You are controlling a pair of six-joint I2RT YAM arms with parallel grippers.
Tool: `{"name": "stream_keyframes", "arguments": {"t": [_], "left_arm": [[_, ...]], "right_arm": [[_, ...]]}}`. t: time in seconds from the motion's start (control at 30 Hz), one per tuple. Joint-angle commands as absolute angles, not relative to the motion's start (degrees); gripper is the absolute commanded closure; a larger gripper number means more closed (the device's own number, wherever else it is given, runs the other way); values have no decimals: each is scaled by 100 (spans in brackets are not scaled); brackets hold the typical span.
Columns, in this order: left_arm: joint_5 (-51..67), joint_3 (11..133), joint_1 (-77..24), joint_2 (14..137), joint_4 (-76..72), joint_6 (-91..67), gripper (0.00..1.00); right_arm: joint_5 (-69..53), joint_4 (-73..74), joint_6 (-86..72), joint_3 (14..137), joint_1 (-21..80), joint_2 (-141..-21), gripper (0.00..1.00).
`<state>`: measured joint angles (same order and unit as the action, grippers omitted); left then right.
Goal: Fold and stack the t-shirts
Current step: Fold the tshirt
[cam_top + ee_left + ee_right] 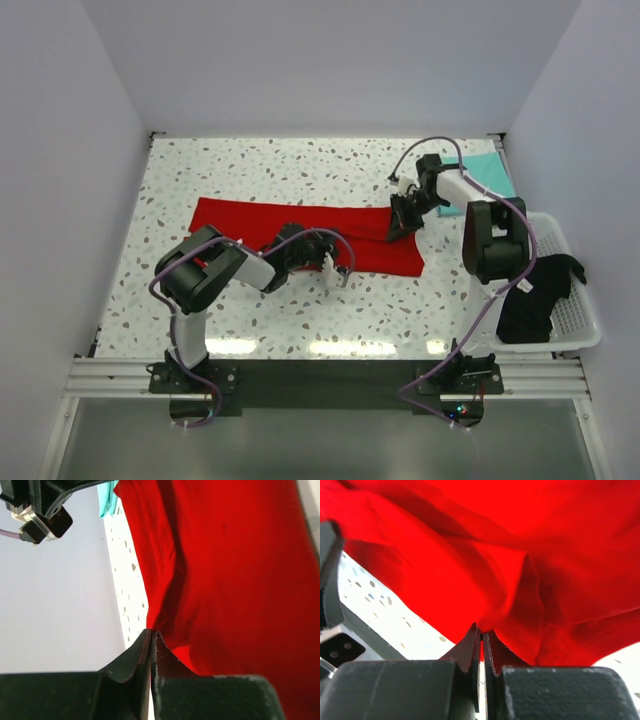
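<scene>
Since left end effector (334,268) and right end effector (401,226) both sit clenched on the red t-shirt (262,222) mid-frame, I judge they're gripping it for a fold-over.

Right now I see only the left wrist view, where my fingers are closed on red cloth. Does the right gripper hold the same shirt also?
Observer: Yes. In its own wrist view the right gripper is shut on a fold of the red shirt.
Operator: Where does each grip sit on it?
Observer: From above, the left gripper pinches the shirt around the middle, and the right one holds near the shirt's right end.
Operator: And the other shirts?
Observer: The black shirt hangs over the rim of the white basket at the table's right side.
</scene>
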<state>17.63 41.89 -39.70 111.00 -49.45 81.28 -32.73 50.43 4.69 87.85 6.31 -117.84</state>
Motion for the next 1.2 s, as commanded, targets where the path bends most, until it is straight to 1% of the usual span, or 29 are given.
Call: {"name": "stream_keyframes", "arguments": {"t": [0.0, 0.07, 0.1, 0.13, 0.17, 0.2, 0.23, 0.3, 0.4, 0.5, 0.53, 0.6, 0.63, 0.67, 0.7, 0.77, 0.8, 0.87, 0.9, 0.93, 1.0, 1.07, 1.17], "left_arm": [[2170, 4166, -3876, 10863, -4878, 8252, 93], [2223, 4184, -3876, 10855, -4773, 8279, 83], [2250, 4184, -3867, 10828, -4746, 8297, 72], [2267, 4175, -3867, 10793, -4694, 8306, 68], [2328, 4166, -3858, 10671, -4554, 8297, 66], [2346, 4157, -3858, 10583, -4448, 8279, 62], [2347, 4131, -3850, 10486, -4343, 8244, 61], [2382, 4166, -3780, 10109, -3931, 7956, 58], [2373, 4280, -3561, 9529, -2964, 7395, 57], [2574, 4455, -3236, 8975, -1936, 6727, 57], [2645, 4526, -3156, 8861, -1490, 6541, 57], [2838, 4762, -3041, 8684, -987, 5867, 57], [2908, 5129, -3032, 8684, -428, 5619, 58], [3083, 5333, -3032, 8771, -170, 5364, 58], [3172, 5770, -3032, 8850, -19, 4674, 59], [3409, 6220, -3032, 9217, 579, 4011, 59], [3645, 6692, -3050, 9376, 719, 3390, 60], [3884, 7222, -3085, 9963, 1202, 2859, 61], [4128, 7729, -3102, 10176, 1396, 2474, 64], [4218, 7952, -3129, 10378, 1667, 2296, 66], [4481, 8313, -3217, 10844, 1775, 1849, 70], [4535, 8385, -3304, 11134, 1697, 1636, 72], [4474, 8481, -3366, 11469, 1679, 1390, 79]], "right_arm": [[-3410, 5001, 483, 8500, 615, -11435, 100], [-3437, 5045, 527, 8446, 624, -11408, 100], [-3454, 5097, 580, 8472, 624, -11417, 94], [-3472, 5237, 624, 8507, 615, -11400, 86], [-3454, 5290, 694, 8569, 615, -11356, 74], [-3419, 5343, 720, 8604, 624, -11312, 70], [-3393, 5448, 764, 8648, 624, -11259, 68], [-3200, 5537, 879, 8823, 615, -11049, 66], [-2892, 5581, 958, 9017, 615, -10733, 66], [-2751, 5450, 941, 9044, 624, -10495, 71], [-2742, 5293, 914, 9027, 641, -10468, 78], [-2707, 5212, 826, 9026, 720, -10485, 85], [-2707, 5186, 800, 9044, 747, -10598, 88], [-2716, 5168, 739, 9061, 799, -10661, 91], [-2725, 5133, 703, 9044, 869, -10713, 91], [-2725, 4958, 581, 9009, 940, -10854, 91], [-2707, 4905, 545, 8965, 993, -10907, 91], [-2584, 4729, 484, 8930, 1037, -11047, 91], [-2558, 4694, 475, 8912, 1037, -11083, 91], [-2479, 4615, 457, 8903, 1037, -11127, 91], [-2435, 4527, 431, 8868, 1046, -11232, 92], [-2391, 4439, 422, 8859, 1055, -11346, 92], [-2312, 4421, 431, 8903, 1046, -11530, 93]]}}
